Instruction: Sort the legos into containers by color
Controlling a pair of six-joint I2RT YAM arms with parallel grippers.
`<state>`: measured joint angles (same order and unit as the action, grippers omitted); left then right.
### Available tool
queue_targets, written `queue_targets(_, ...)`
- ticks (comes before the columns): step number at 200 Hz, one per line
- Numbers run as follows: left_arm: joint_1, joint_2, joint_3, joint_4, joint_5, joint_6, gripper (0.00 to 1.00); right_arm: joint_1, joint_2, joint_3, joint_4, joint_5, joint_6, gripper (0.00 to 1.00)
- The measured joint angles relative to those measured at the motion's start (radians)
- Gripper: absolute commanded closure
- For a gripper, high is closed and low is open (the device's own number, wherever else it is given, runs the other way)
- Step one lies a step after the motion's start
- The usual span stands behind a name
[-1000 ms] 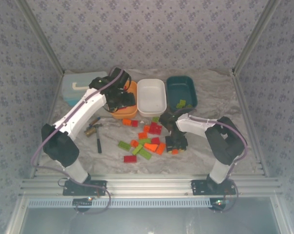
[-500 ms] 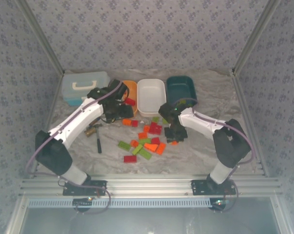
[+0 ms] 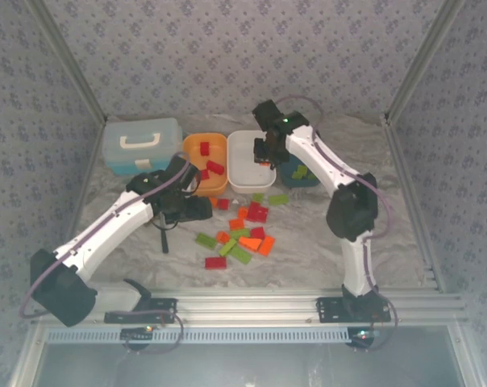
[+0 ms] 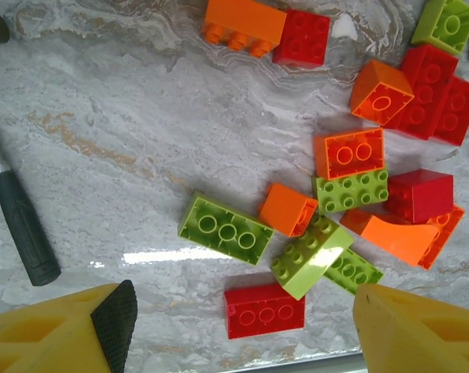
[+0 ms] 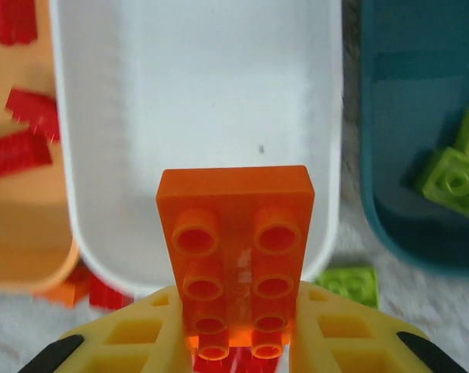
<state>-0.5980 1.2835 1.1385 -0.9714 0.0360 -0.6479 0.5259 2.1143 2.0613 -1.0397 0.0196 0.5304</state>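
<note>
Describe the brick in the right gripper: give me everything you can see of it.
The orange brick is a glossy plastic block with eight hollow round studs in two rows of four, all facing the wrist camera. It looks whole and clean apart from a faint pale scuff between the studs. The right gripper clamps its near end between yellow jaws, one on each long side. Its far end juts out over the near end of the white tray. Nothing but the jaws appears to touch it.
</note>
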Motion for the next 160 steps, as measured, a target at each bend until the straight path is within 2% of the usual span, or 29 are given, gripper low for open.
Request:
queue_targets(28,0.0,-0.001,0.0,0.022,0.0,0.0,0.24,-0.015,0.18,0.132,-0.016,-0.01,0.001,0.69)
queue_targets(49,0.0,-0.001,0.0,0.031,0.0,0.0,0.24,-0.015,0.257,0.181,-0.029,-0.024,0.003,0.68)
queue_targets(93,0.0,-0.001,0.0,0.031,0.0,0.0,0.24,-0.015,0.321,0.244,-0.05,-0.063,0.012,0.64)
queue_targets(160,0.0,-0.001,0.003,0.032,-0.003,0.0,0.24,-0.016,0.373,0.257,-0.088,-0.097,0.032,0.64)
